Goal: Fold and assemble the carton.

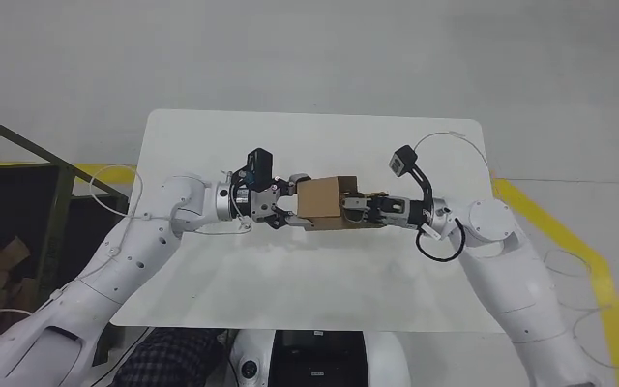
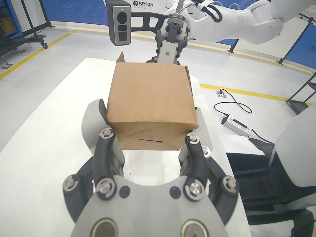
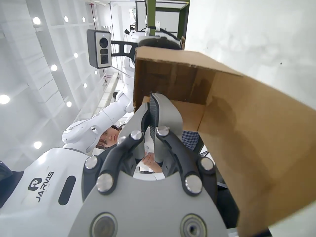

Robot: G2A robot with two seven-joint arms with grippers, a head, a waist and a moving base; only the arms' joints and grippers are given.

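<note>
One carton (image 1: 321,201), two grippers. The left gripper (image 1: 289,204), wide, clasps its closed end; the right gripper (image 1: 354,208), shut and empty, moves at the open end.

Bright, even overhead light; ceiling spots (image 3: 37,20) glare. Faint soft shadow under carton (image 2: 150,94) on table (image 2: 49,124). Wrist views bend at edges.

The top view looks straight down from above the arms, far enough off to take in nearly the whole table (image 1: 290,281). The left wrist view sits just behind the left hand (image 2: 150,124) and faces along the table, across the carton (image 2: 150,94), toward the right hand (image 2: 169,55). The right wrist view, rolled sideways, sits close behind its own hand and faces the carton's open end. All three views share the carton.
</note>
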